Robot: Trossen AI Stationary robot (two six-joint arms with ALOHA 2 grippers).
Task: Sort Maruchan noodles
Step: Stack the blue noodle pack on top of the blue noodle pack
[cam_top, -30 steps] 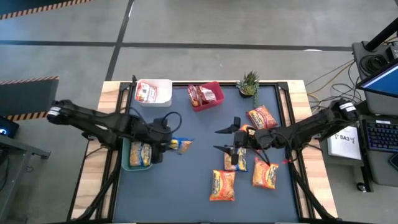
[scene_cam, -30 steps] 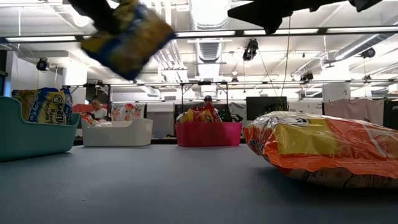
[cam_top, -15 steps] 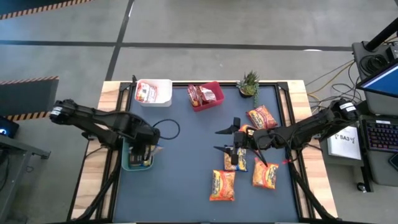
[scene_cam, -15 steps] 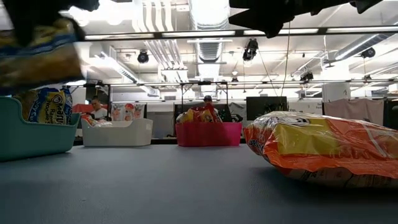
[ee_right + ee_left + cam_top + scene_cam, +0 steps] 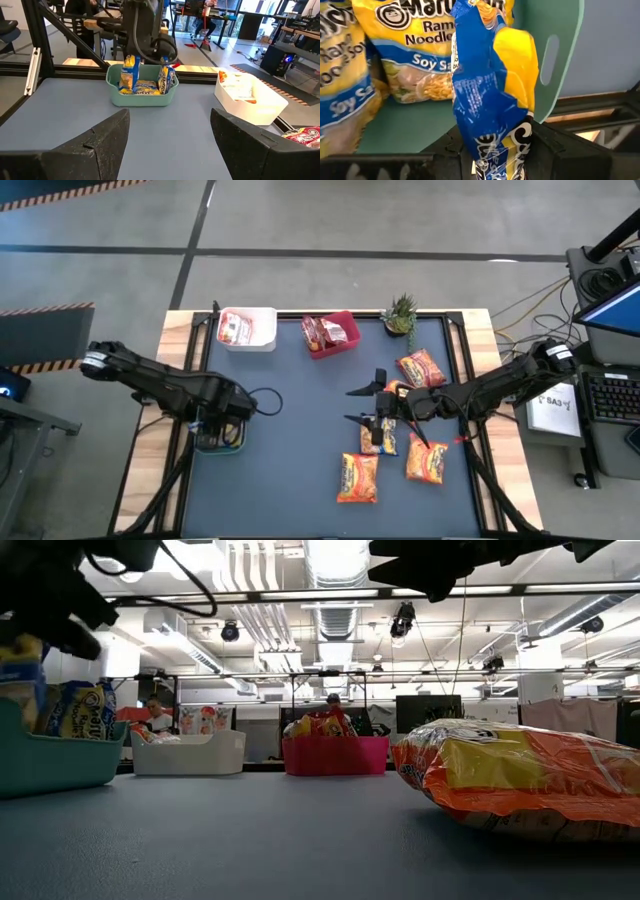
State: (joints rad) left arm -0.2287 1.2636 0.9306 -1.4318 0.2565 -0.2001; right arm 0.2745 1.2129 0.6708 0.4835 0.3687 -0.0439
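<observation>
Counter (image 5: pixel 300 440) carrying three bins and loose noodle packets. Left gripper (image 5: pixel 495 155) hangs over the green bin (image 5: pixel 142 95), jaws clamped on a yellow-blue packet (image 5: pixel 490 90) standing on end, long axis vertical, directly above like packets already inside. Right gripper (image 5: pixel 362 405) hovers mid-counter, jaws wide and empty, a yellow-blue packet (image 5: pixel 379 436) just below them, orange packets (image 5: pixel 358 477) nearby. The red bin (image 5: pixel 332 333) holds red packets; the white bin (image 5: pixel 247 328) holds one.

2 dark jointed arms (image 5: pixel 150 378) (black cables looping alongside).
</observation>
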